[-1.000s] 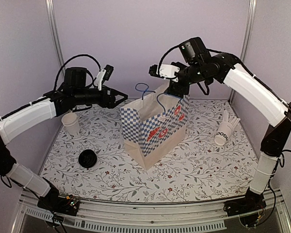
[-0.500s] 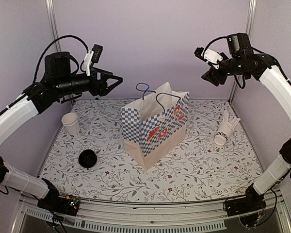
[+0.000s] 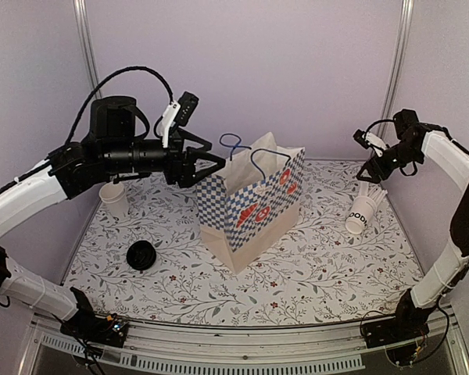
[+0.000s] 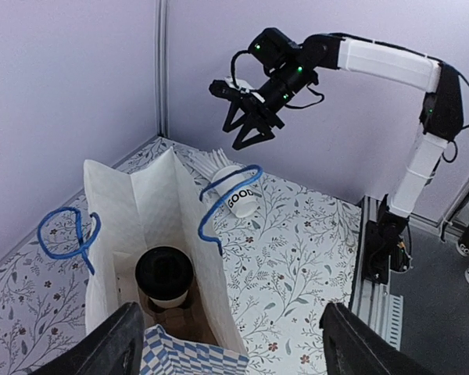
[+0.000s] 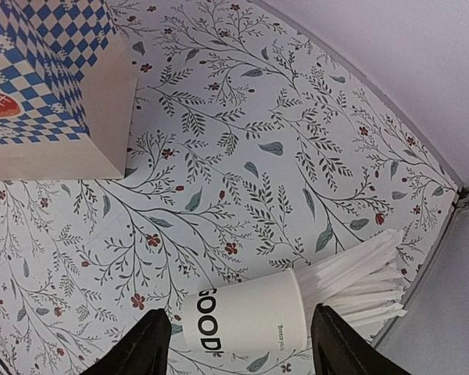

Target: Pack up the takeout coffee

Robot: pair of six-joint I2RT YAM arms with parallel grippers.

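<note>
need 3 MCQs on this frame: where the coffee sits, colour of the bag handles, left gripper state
1. Where is the takeout coffee relative to the checkered bag? A beside it; B inside it; C under it.
2. The bag's handles are: A blue; B red; C black.
3. The left gripper is: A shut on the coffee; B shut on a handle; C open, empty.
Answers: B, the left wrist view shows its black lid down inside the bag; A, both cord loops are blue; C, its fingers stand wide apart with nothing between them.
</note>
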